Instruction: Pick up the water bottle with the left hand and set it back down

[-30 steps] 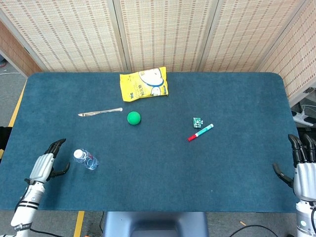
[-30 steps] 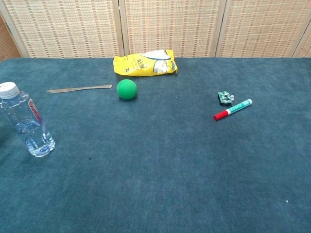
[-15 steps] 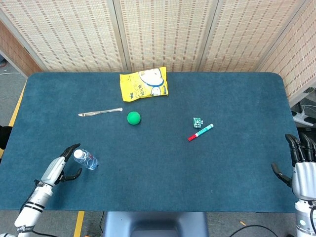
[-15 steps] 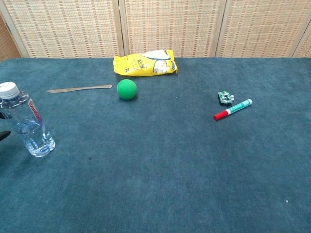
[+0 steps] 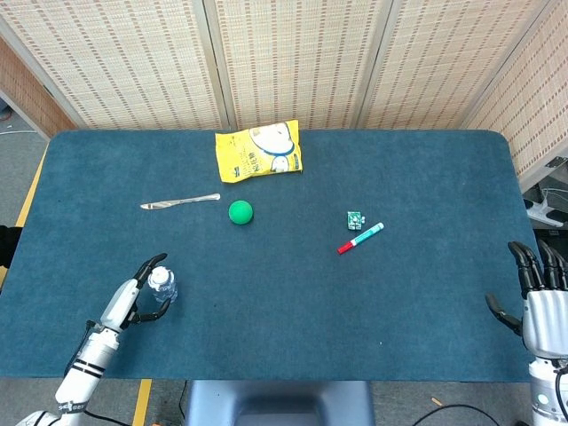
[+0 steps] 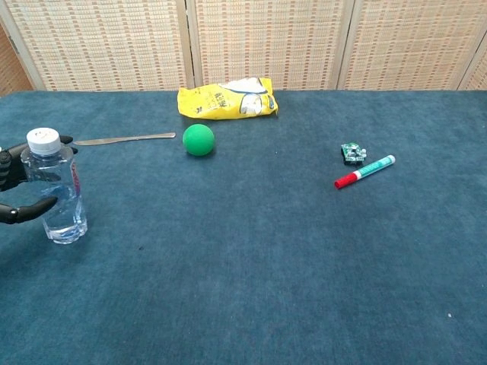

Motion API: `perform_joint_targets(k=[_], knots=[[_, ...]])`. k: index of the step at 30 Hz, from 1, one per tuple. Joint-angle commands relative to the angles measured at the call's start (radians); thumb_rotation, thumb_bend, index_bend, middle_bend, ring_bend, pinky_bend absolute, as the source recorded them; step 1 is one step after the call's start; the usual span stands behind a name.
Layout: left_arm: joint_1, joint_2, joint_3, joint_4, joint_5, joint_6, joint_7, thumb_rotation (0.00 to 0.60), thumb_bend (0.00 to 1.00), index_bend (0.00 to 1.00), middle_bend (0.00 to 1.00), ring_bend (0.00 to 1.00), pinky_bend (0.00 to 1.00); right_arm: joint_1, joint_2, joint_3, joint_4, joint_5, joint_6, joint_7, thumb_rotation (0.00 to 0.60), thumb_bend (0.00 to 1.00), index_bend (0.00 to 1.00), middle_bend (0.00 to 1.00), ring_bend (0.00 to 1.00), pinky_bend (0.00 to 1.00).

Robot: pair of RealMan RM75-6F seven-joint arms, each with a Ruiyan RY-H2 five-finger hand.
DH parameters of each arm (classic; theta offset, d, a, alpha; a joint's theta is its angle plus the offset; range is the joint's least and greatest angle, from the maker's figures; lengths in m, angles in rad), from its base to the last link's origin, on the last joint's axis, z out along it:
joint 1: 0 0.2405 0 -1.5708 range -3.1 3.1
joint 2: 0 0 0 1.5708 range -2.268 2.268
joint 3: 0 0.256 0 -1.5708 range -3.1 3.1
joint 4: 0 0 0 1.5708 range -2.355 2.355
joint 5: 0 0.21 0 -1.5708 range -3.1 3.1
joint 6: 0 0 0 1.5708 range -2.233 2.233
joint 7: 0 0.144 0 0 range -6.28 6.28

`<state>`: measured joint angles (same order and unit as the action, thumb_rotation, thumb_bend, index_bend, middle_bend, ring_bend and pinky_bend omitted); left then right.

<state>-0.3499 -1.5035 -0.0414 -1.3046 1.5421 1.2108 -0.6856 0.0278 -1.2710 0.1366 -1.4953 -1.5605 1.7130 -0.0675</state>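
Note:
The clear water bottle (image 6: 59,188) with a white cap stands on the blue table near the front left, seen from above as bottle (image 5: 161,282). My left hand (image 5: 135,299) wraps around it from the left; the thumb (image 6: 27,210) touches its front and other fingers reach behind the cap. The bottle's base rests on the cloth. My right hand (image 5: 540,297) hovers past the table's right front edge, fingers spread and holding nothing.
A knife (image 5: 179,202), a green ball (image 5: 240,212) and a yellow snack bag (image 5: 258,151) lie further back. A small green part (image 5: 355,218) and a red-capped marker (image 5: 359,238) sit right of centre. The table's front edge (image 5: 284,379) is close to the bottle.
My left hand has moved right from beside the bottle and closed around it. The bottle's top has shifted right. The right hand barely moved.

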Motion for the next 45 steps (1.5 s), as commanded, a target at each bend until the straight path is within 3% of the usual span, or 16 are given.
perform_joint_targets(k=[1, 13, 18, 26, 31, 34, 41, 45], knots=[[-0.003, 0.002, 0.004, -0.005, -0.002, -0.005, 0.0, 0.6, 0.4, 0.0, 0.02, 0.01, 0.12, 0.0, 0.002, 0.0, -0.002, -0.001, -0.001, 0.004, 0.6, 0.13, 0.1, 0.14, 0.0, 0.08], [-0.002, -0.068, -0.028, 0.021, -0.061, 0.008, 0.009, 0.6, 0.39, 0.0, 0.03, 0.01, 0.12, 0.004, 0.001, -0.002, -0.003, -0.001, -0.013, -0.005, 0.6, 0.13, 0.11, 0.14, 0.0, 0.08], [0.005, -0.11, -0.044, 0.048, -0.071, 0.037, -0.019, 0.6, 0.41, 0.06, 0.14, 0.12, 0.14, 0.004, 0.002, -0.001, -0.006, 0.004, -0.019, -0.009, 0.6, 0.13, 0.11, 0.14, 0.0, 0.08], [0.008, -0.136, -0.047, 0.081, -0.078, 0.044, -0.035, 0.6, 0.56, 0.34, 0.45, 0.43, 0.46, 0.004, 0.002, 0.0, -0.006, 0.003, -0.018, -0.006, 0.6, 0.13, 0.12, 0.14, 0.0, 0.08], [0.0, -0.136, -0.058, 0.091, -0.075, 0.051, -0.027, 0.6, 0.6, 0.4, 0.52, 0.5, 0.55, 0.004, 0.003, -0.001, -0.009, 0.007, -0.023, -0.011, 0.6, 0.13, 0.12, 0.14, 0.0, 0.08], [0.002, -0.131, -0.07, 0.099, -0.05, 0.11, 0.043, 0.6, 0.6, 0.42, 0.54, 0.51, 0.58, 0.005, 0.004, 0.0, -0.01, 0.006, -0.023, -0.008, 0.6, 0.13, 0.12, 0.14, 0.0, 0.08], [-0.035, -0.135, -0.16, 0.216, 0.005, 0.293, 0.436, 0.6, 0.6, 0.46, 0.58, 0.56, 0.62, 0.004, 0.008, -0.001, -0.015, 0.006, -0.025, -0.004, 0.6, 0.13, 0.13, 0.14, 0.0, 0.09], [-0.055, -0.156, -0.196, 0.287, -0.001, 0.335, 0.508, 0.6, 0.6, 0.5, 0.59, 0.57, 0.63, 0.003, 0.008, -0.001, -0.016, 0.01, -0.027, -0.007, 0.6, 0.13, 0.13, 0.14, 0.0, 0.08]])
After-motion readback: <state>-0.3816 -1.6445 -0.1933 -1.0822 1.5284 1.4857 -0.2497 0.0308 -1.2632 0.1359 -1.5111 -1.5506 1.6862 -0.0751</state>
